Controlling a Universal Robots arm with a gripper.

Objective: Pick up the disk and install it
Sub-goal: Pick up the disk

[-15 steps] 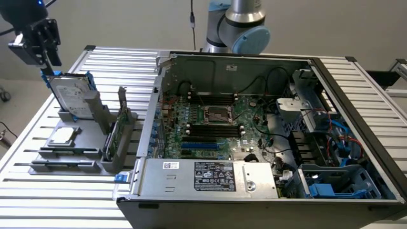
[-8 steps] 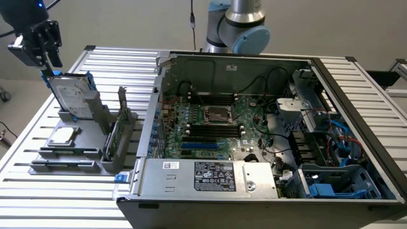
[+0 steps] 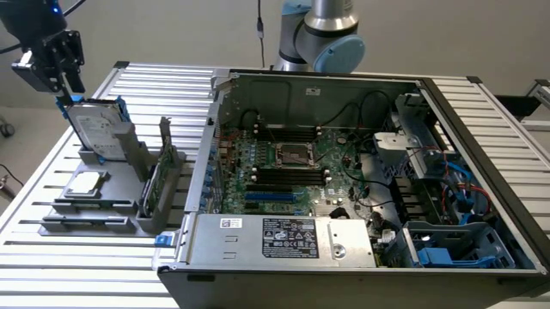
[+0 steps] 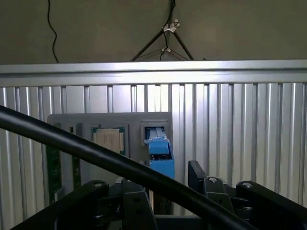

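Hovering the released gripper (image 3: 67,84) with the disk (image 3: 93,132) just below, we judge pickup in hand; grasping needs jaws straddling its edge.

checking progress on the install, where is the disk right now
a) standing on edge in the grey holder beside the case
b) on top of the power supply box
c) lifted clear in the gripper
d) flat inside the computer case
a: the disk stands on edge in the grey holder at the exterior view's left, outside the case, with the open gripper just above its top edge.
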